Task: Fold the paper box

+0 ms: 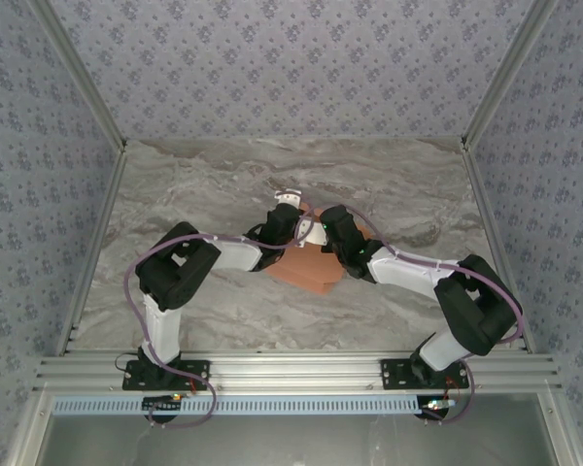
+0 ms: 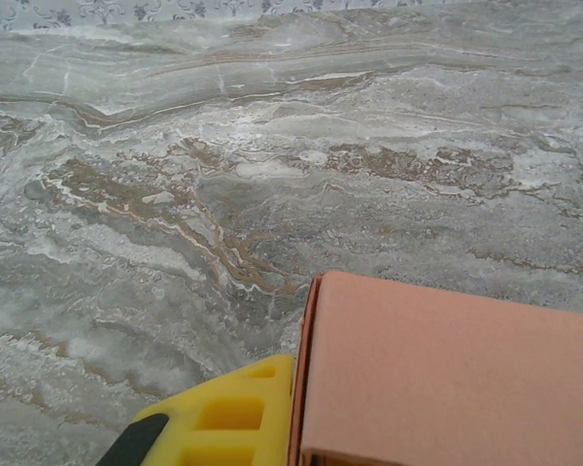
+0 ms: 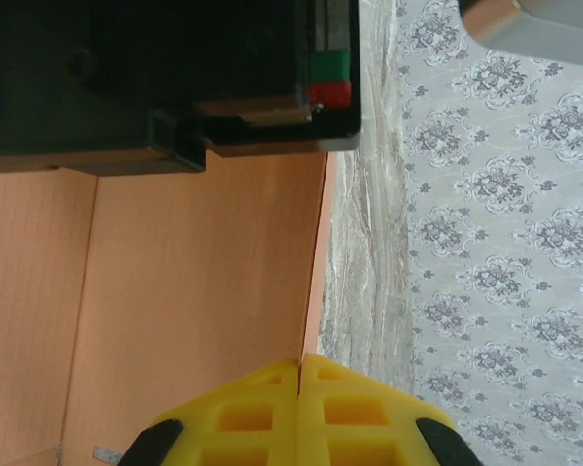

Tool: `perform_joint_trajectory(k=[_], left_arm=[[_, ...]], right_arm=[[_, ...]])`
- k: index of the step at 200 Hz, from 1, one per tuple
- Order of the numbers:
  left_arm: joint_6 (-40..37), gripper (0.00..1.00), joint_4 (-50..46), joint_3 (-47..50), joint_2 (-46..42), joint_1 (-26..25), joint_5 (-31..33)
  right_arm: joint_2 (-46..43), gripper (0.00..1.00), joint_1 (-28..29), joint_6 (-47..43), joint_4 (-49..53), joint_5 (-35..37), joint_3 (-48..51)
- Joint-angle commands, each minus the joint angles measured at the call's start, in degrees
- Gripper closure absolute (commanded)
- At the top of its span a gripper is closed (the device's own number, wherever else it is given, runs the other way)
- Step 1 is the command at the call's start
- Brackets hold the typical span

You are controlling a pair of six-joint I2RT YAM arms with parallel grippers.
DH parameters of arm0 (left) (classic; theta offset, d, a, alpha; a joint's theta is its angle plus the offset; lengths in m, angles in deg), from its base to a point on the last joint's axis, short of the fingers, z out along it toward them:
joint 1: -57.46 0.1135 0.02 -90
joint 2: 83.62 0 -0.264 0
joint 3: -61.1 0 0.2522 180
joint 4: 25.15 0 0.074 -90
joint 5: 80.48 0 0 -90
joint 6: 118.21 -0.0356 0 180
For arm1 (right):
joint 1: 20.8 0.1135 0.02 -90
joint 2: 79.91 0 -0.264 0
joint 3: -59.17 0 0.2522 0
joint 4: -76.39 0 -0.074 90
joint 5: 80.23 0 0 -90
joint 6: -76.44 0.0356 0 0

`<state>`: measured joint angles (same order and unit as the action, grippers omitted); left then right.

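Observation:
The salmon-orange paper box (image 1: 306, 269) lies partly folded in the middle of the marble table, and both arms meet over it. My left gripper (image 1: 290, 219) is at its far left side. In the left wrist view, one yellow finger (image 2: 228, 417) presses against the outside of an upright wall of the paper box (image 2: 447, 379). The other finger is hidden behind that wall. My right gripper (image 1: 332, 231) is at the far right side. Its two yellow fingers (image 3: 243, 417) are closed together (image 3: 299, 374) on the thin edge of a box panel (image 3: 194, 291).
The black body of the left arm's gripper (image 3: 175, 87), with red and green marks, sits close above the panel in the right wrist view. Bare marble table (image 1: 204, 184) spreads on all sides. Patterned walls (image 1: 291, 58) and metal rails (image 1: 92, 243) enclose it.

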<state>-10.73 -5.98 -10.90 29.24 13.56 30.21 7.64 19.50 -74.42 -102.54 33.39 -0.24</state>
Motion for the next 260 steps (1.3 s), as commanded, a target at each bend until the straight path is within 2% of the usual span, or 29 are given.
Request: perform_joint_trajectory(k=[1,33,59,104,146,173,199,260], left_arm=[[1.9,0.85,-1.1,2.3,-1.5,4.2,0.1],[0.6,0.66,-1.8,3.9,-3.6,4.8,-4.2],[-0.3,0.58,-1.3,5.6,-4.6,5.0,-7.2],[-0.7,0.48,-0.8,7.3,-5.2,5.6,-13.0],[-1.4,0.44,-0.2,9.0,-6.5,6.0,-16.8],[-2.0,0.50,-0.4,9.0,-6.3,6.5,-17.7],[-2.2,0.62,-0.2,7.8,-5.2,6.7,-17.8],[-2.2,0.81,-0.8,5.6,-4.0,6.7,-17.7]], right_arm=[[0.3,1.00,0.3,0.9,5.7,1.3,-0.1],[0.6,1.00,0.3,1.1,5.8,1.3,-0.4],[0.7,1.00,0.2,0.9,6.0,1.4,-0.5],[0.6,1.00,0.0,1.0,6.0,1.6,-0.8],[1.0,1.00,0.0,1.0,5.9,1.6,-1.1],[1.0,1.00,-0.1,1.1,6.0,1.7,-1.1],[0.9,1.00,0.0,1.0,6.2,1.7,-1.2],[0.7,1.00,0.1,1.2,6.2,1.7,-1.3]])
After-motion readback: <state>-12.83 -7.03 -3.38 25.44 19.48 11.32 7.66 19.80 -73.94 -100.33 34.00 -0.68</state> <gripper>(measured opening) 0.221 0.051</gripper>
